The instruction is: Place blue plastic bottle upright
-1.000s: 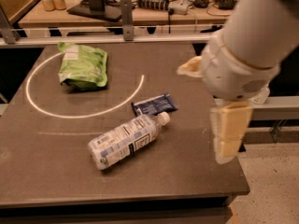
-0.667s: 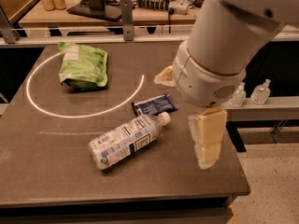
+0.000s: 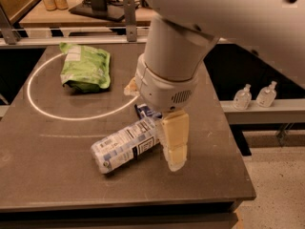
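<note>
Item: blue plastic bottle (image 3: 126, 144), lying on its side; gripper (image 3: 174, 142) at its right end.
Location: centre of the tabletop (image 3: 47, 175), toward the front edge. Gripper opening: fully open. Also present: green bag (image 3: 86, 66), back-left corner.
</note>
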Available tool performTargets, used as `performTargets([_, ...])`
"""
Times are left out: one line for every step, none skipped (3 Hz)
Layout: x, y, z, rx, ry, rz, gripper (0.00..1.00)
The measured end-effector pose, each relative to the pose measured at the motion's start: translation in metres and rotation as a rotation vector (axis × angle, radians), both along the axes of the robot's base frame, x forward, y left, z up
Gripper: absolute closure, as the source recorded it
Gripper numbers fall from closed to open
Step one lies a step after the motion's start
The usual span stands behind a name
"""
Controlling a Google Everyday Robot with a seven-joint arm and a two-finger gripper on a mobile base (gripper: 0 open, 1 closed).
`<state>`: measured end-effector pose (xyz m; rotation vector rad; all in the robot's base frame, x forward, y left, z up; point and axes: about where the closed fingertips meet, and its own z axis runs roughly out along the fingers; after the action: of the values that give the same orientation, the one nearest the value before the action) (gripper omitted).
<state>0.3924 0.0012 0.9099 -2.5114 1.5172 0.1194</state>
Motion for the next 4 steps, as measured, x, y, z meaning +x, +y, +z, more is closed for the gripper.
performTargets([0.014,0.011,-0.021,-0.003,0.036,0.021,0.0])
performTargets([0.024,0.015,-0.037,-0.02,0.05,0.032,0.0])
performTargets([0.032,0.013,-0.052,-0.059,0.062,0.005,0.25])
performTargets([0.03,0.015,-0.058,-0.089,0.068,0.003,0.48])
